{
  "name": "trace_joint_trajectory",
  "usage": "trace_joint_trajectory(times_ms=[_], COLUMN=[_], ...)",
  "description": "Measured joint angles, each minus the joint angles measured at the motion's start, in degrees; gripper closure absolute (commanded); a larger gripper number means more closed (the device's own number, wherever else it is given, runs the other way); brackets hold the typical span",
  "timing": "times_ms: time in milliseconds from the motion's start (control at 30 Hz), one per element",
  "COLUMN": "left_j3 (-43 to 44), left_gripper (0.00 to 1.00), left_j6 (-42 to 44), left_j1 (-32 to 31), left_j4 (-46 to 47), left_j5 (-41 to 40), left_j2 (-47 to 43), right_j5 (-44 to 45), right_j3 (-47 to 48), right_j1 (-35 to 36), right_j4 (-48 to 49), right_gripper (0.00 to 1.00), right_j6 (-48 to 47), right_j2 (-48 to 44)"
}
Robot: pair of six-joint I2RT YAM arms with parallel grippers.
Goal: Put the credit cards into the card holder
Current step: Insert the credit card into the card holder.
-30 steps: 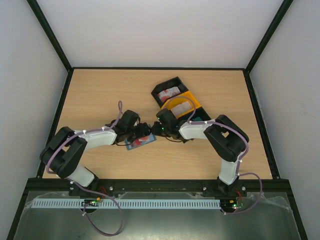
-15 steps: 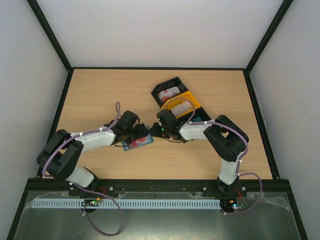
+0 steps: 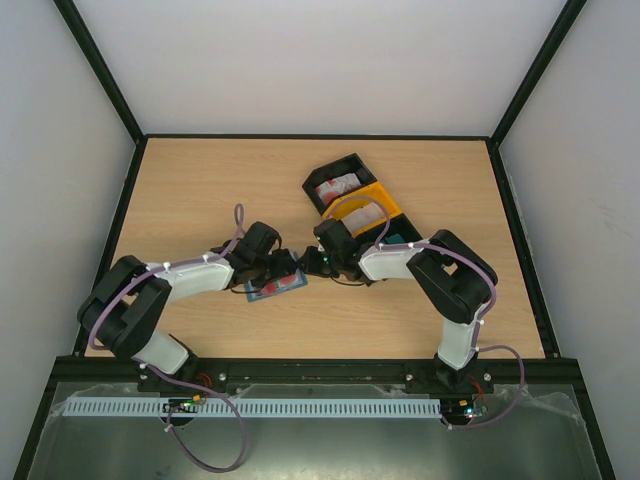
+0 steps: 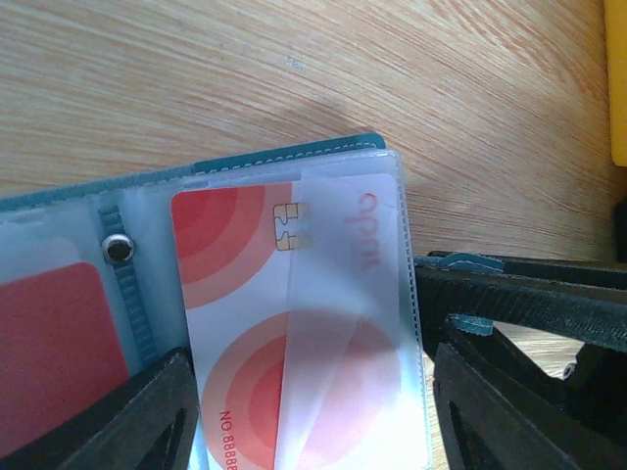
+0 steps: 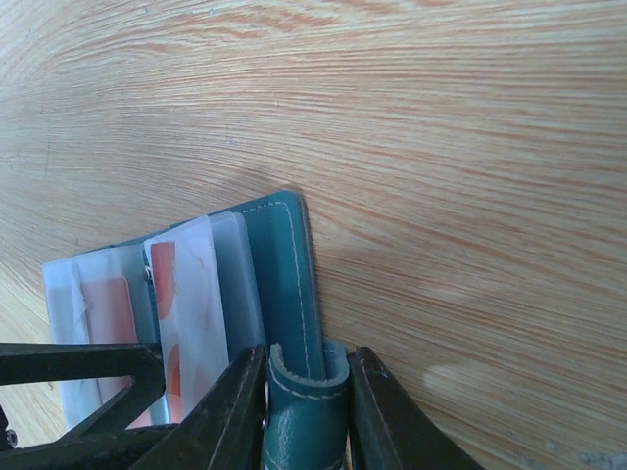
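Card holder (image 5: pixel 284 257): one, teal, lying open on the table (image 3: pixel 200 190), right under both of my grippers. Credit cards in it: two seen. The red-and-white card (image 4: pixel 240 294) lies between the jaws of my left gripper (image 4: pixel 312 401), with its outer half under a clear pocket sleeve and its chip side bare. The second red card (image 4: pixel 49 343) sits in the next pocket, outside those jaws and past the snap stud (image 4: pixel 118 248). My left jaws stand wide, one finger at each long edge of the card; I cannot tell whether they pinch it. My right gripper (image 5: pixel 306 411) is clamped on the rolled teal cover flap at the holder's edge, the clear pockets just to one side of it. Bins: three, in a slanting row beyond my right jaws: far black bin (image 3: pixel 345 160), yellow bin (image 3: pixel 385 193), near black bin (image 3: pixel 405 232), the last partly hidden by my right arm. Loose red-and-white cards (image 3: pixel 335 187) and pale cards (image 3: pixel 365 213) lie in the first two; number unreadable. Pose: both forearms low and level, reaching inward, elbows folded out toward the table's sides, wrists nearly nose to nose over the holder.
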Motion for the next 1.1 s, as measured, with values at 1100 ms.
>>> trace_joint_trajectory(times_ms=[1100], left_j3=[0.4], left_gripper=[0.22], left_j6=[2.4], left_j1=[4.9], left_j4=[-6.5], left_j5=[-1.8], left_j2=[-10.5], right_j5=[9.9], right_j3=[1.9], right_j1=[0.7], right_j4=[-7.9], right_gripper=[0.94], right_j6=[-5.9], right_j2=[-1.4])
